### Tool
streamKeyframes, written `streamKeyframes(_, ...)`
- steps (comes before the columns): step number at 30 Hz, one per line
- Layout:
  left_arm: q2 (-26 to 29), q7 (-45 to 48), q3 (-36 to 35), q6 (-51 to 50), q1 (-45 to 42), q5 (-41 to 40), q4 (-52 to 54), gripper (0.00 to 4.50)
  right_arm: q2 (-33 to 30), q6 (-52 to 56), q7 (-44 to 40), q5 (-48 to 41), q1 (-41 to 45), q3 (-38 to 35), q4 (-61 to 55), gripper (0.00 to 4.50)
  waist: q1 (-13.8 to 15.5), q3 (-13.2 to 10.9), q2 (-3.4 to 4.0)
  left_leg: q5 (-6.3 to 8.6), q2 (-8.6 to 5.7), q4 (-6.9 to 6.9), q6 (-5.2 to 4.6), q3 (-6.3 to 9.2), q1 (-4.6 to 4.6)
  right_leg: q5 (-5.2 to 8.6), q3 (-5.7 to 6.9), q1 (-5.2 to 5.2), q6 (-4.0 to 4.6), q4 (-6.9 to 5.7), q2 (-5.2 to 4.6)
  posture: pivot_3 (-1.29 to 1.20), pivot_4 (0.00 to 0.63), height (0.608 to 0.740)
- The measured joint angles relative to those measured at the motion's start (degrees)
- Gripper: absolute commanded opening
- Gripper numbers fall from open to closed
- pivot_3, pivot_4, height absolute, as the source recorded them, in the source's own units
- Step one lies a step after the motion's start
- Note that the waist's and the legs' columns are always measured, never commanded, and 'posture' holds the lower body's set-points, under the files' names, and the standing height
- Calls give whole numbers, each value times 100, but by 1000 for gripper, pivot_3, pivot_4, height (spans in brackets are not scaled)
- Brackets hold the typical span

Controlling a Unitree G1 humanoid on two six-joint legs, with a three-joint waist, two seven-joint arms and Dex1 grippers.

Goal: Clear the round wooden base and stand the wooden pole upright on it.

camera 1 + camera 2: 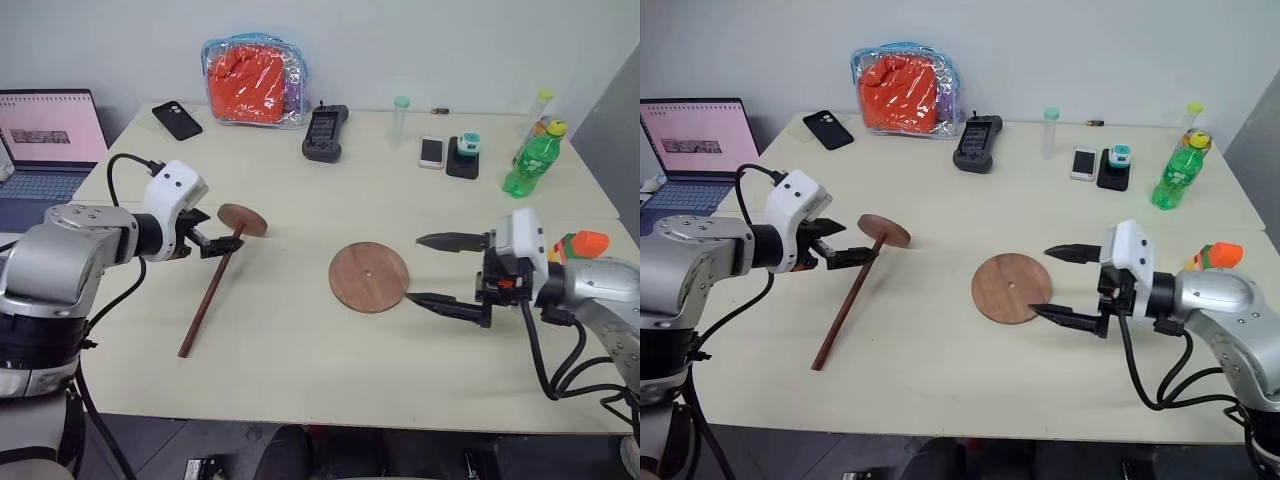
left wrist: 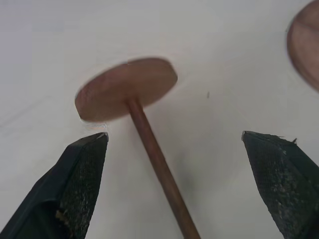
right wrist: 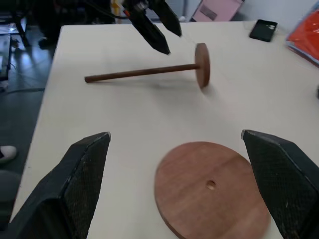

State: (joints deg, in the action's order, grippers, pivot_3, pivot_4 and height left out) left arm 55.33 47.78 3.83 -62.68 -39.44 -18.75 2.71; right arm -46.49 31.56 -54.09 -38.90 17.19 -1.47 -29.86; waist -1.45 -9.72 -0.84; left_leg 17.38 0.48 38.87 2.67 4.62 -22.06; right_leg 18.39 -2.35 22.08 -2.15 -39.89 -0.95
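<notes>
Two grippers in frame, both with jaws spread wide and holding nothing. Round wooden base (image 1: 369,277) lies flat on the pale table (image 1: 300,350), near its middle, centre hole visible, nothing resting on it. Right gripper (image 1: 448,272) sits just beside the base's right edge, pointing toward the robot's left; both fingers hang well above the table, clear of the disc. Wooden pole (image 1: 212,290) lies on its side left of the base and well apart from it, its fixed smaller disc at the far end, the bare rod end toward the table's near edge. Left gripper (image 1: 213,241) hovers at the pole's upper stretch just below the small disc; in the left wrist view the rod passes between the two fingers (image 2: 82,179) without touching either. Along the far edge of the table: clear bag with orange contents (image 1: 255,80), black phone (image 1: 177,120), black handheld device (image 1: 326,132), white phone (image 1: 431,152), green bottle (image 1: 532,160). Laptop (image 1: 48,135) stands open at far left. Orange-and-green object (image 1: 580,245) at the right edge behind the right arm; identity unclear.
</notes>
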Motion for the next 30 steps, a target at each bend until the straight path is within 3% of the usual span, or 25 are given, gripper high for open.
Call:
streamKeyframes(5, -81, -101, 364, -197, -359, 203, -359, 4500, 204, -10, 1, 172, 158, 336, 40, 4429, -23, 0, 0, -1, 0, -1, 1, -3, -1, 0, -4, 6, 0, -1, -1, 0, 150, 740)
streamKeyframes(8, -499, -228, 574, -489, -681, 257, -812, 4500, 301, 7, -11, 180, 301, 438, 99, 4429, -3, -2, -3, -1, -2, 4, 1, 3, -5, 0, 3, 6, 0, -5, -2, 0, 150, 740)
streamKeyframes(16, -960, -479, 1090, -1233, -1243, 388, -1511, 4500, 234, -4, -463, 341, 706, 594, 431, 4429, -34, -4, -7, -1, 0, 2, 2, -1, -7, 0, -2, 14, 0, -4, -2, 0, 150, 740)
streamKeyframes(30, -1281, -804, 1355, -1320, -1637, 693, -2562, 4500, 238, -30, -702, 438, 753, 682, 512, 4429, -33, -6, -10, -3, -1, 3, 5, 1, -11, 0, -1, 17, 0, -5, -13, 0, 150, 740)
